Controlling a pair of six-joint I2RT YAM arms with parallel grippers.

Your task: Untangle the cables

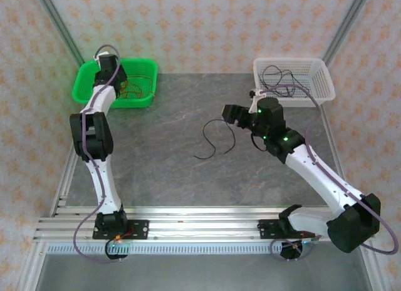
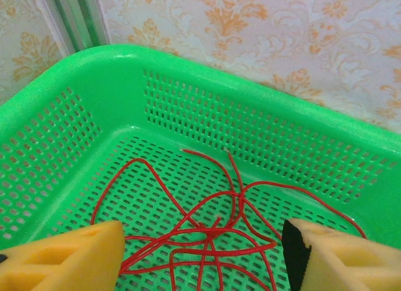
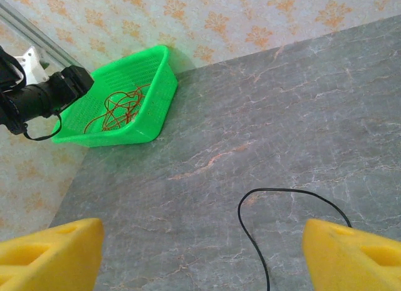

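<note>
Left gripper (image 2: 202, 248) sits released above red wires (image 2: 188, 225) pooled in the green basket (image 1: 135, 103) at upper left; right gripper (image 3: 203, 256), jaws wide and empty, hovers over the black wire (image 3: 282, 190) at lower centre, likely the next pick.

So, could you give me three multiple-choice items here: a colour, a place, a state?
1. What colour is the loose wire on the table? A red; B black; C white.
2. Where do the red wires lie? A on the table; B in the green basket; C in a blue box.
3. How does the left gripper stand? A open, holding nothing; B shut on a red wire; C shut, empty.
Answers: 1 B, a dark strand on grey stone; 2 B, red loops on the basket's floor; 3 A, its jaws stand wide apart, nothing between.
</note>
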